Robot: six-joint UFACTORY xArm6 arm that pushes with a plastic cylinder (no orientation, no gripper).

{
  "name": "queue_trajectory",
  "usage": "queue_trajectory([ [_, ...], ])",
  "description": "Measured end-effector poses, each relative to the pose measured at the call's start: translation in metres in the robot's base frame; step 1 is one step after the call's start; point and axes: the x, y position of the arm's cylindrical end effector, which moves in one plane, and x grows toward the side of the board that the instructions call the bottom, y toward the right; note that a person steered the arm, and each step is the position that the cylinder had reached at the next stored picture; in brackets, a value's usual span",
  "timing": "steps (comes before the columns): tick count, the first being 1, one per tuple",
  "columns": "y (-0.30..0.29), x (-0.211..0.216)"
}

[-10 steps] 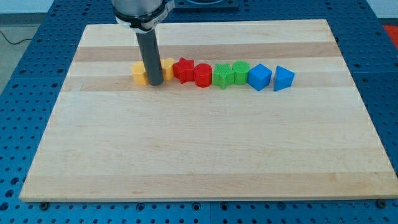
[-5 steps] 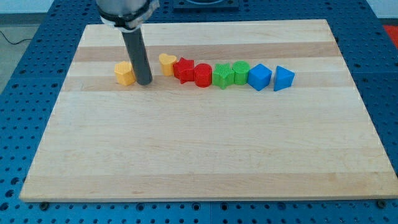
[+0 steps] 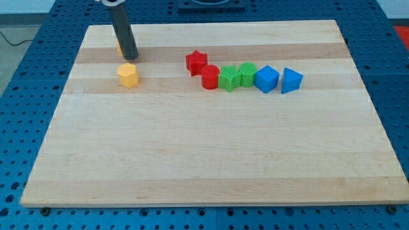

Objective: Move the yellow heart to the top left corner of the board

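A yellow sliver [image 3: 119,48] peeks from behind my tip [image 3: 130,57].

No text, label, brand, number or sign can be read anywhere in the camera view: not on the table, the coloured blocks or the dark rod.

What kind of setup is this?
Likely a robotics lab bench: a wooden board on a blue perforated table, small coloured blocks like the blue cube, and my tip pushing them.
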Motion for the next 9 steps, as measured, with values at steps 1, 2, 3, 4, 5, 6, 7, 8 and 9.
queue_trajectory([
  [1, 0.001, -0.002],
  [2, 0.017, -0.004],
  [3, 0.027, -0.01],
  [4, 0.024, -0.038],
  [5, 0.01, -0.059],
  [6, 0.004, -0.058],
  [7, 0.033, -0.032],
  [8, 0.021, -0.019],
  [9, -0.036, -0.028],
])
